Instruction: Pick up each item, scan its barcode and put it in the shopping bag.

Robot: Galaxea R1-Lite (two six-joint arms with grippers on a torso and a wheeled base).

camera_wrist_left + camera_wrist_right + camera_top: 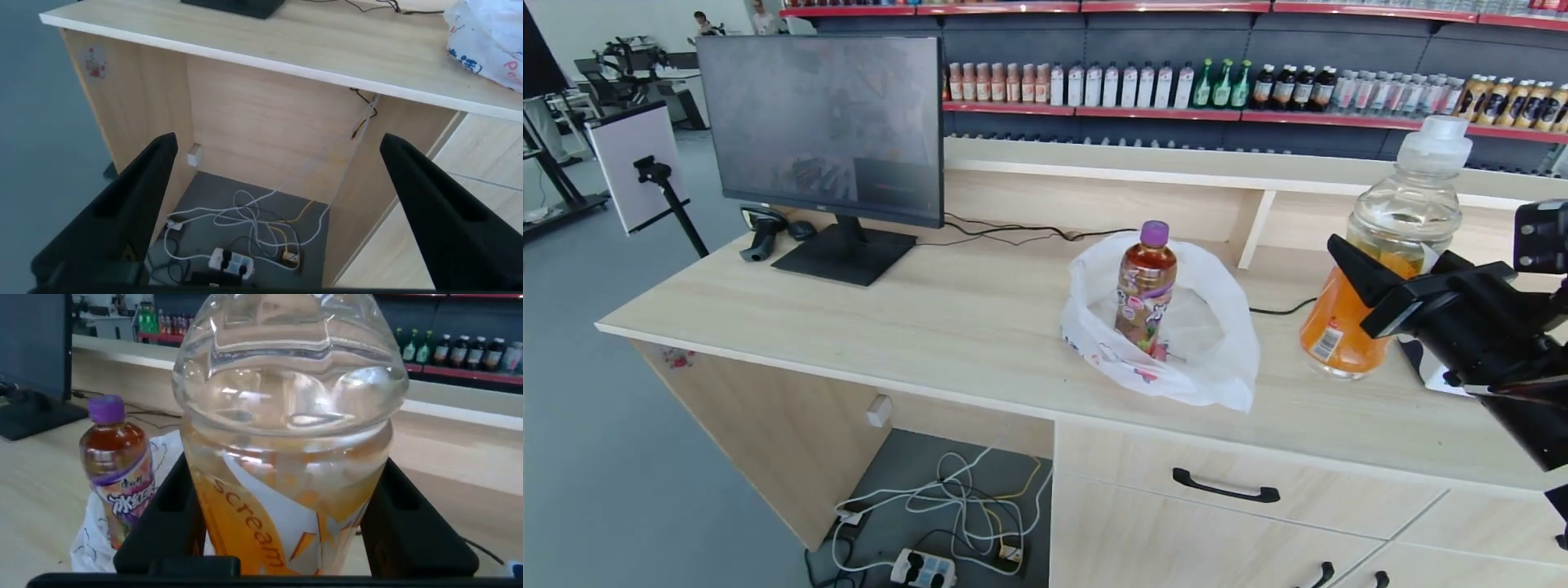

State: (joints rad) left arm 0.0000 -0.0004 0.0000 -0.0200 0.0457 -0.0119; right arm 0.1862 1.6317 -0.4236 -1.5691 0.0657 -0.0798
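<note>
Orange bottle (1409,204) is clamped in the jaws of the right gripper (286,535)
Purple-capped bottle (1146,286) is stood in the bag (1217,359); jaws of the left gripper (278,204) are spread wide.

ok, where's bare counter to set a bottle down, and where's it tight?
Widest bare wood: between the black monitor stand and the white plastic shopping bag. A narrower strip lines the front of the wooden counter. Crowded on the right: bag, orange-labelled clear bottle and right gripper sit close together.
</note>
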